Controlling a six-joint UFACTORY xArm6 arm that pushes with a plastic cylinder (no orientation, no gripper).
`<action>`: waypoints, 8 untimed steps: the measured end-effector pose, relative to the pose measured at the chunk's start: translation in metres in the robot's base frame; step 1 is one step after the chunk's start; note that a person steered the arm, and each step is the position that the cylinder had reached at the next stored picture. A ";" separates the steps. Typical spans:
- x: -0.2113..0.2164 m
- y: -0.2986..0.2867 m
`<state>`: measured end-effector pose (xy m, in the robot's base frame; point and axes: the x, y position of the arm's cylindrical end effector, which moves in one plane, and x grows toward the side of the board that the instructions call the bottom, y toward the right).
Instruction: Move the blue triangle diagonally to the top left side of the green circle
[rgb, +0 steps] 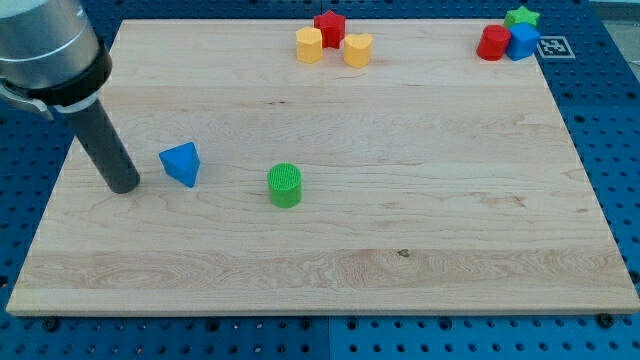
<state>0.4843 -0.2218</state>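
Note:
The blue triangle (182, 163) lies on the wooden board at the view's left. The green circle (285, 185) stands to its right and slightly lower, a gap apart. My tip (124, 187) rests on the board just left of the blue triangle, a short gap away, not touching it. The dark rod rises from it toward the view's top left corner.
At the view's top middle sit a red block (330, 26), a yellow block (309, 45) and a yellow block (357, 49). At the top right sit a red block (492, 43), a blue block (522, 42) and a green star (521, 16). The board's left edge (60, 190) is near my tip.

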 end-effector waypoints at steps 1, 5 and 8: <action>-0.024 0.031; -0.002 0.138; -0.001 0.117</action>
<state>0.4832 -0.1043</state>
